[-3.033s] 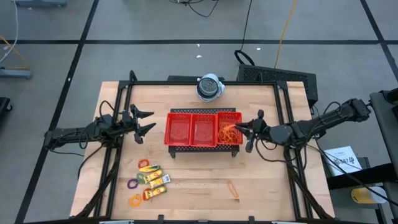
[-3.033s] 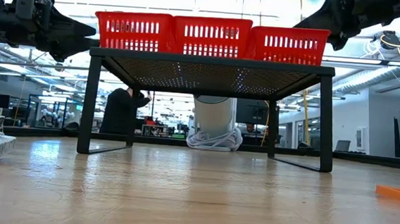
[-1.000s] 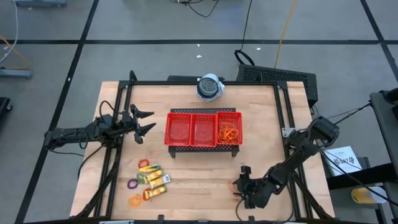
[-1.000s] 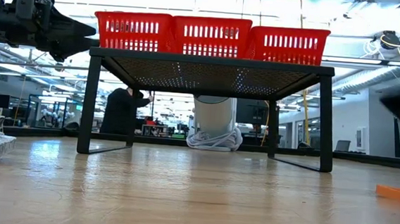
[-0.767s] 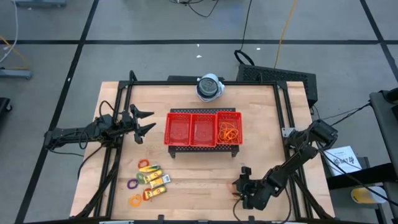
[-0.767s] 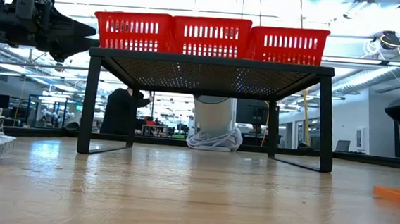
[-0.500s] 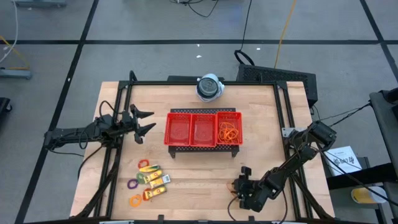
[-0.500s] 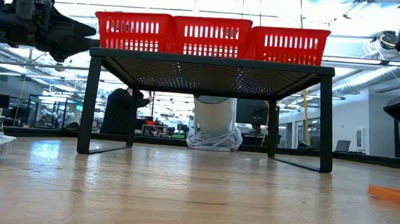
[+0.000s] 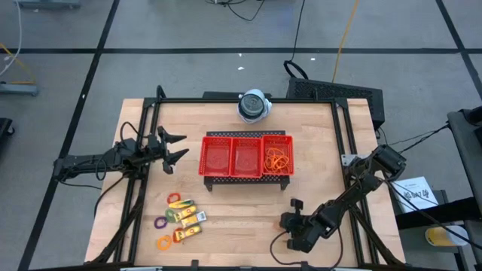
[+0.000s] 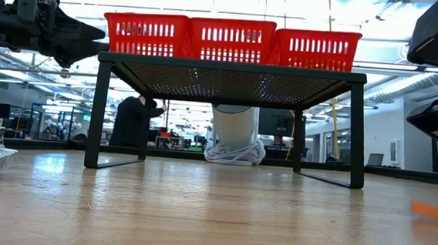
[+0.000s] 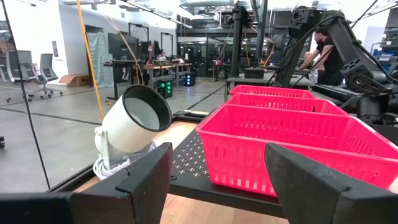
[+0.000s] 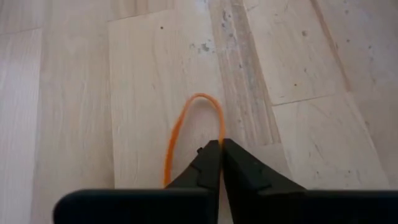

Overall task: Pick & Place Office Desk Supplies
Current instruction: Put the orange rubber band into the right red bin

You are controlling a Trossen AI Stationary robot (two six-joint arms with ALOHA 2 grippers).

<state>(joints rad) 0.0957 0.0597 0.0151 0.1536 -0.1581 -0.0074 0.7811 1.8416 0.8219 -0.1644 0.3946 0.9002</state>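
One thin orange rubber-band loop (image 12: 194, 116) lies on the wood near the table's near right, also seen low at the right edge (image 10: 434, 210). My right gripper (image 12: 221, 149) (image 9: 285, 224) is down on it, shut. More orange bands (image 9: 277, 159) lie in the right compartment of the red mesh tray (image 9: 246, 138). Yellow packets and coloured rings (image 9: 181, 218) lie on the table at the near left. My left gripper (image 9: 178, 147) (image 11: 217, 180) waits open, left of the tray. My right gripper pinches one side strand of the rubber-band loop (image 12: 221, 133) between its two fingertips. The fingers slant down onto it from above. The loop's curved end (image 12: 200, 96) lies flat on the table beyond the fingertips; its other strand runs back under one finger.
The tray stands on a dark raised mesh shelf (image 10: 230, 71) at the table's middle. A round white-grey device (image 9: 254, 105) sits at the far edge. Bare wood lies between the shelf and the near edge. A person (image 10: 132, 121) stands in the room beyond.
My right gripper has sunk toward the table at the near right, tipped further down, and shut on the orange rubber band. The band still lies on the wood.
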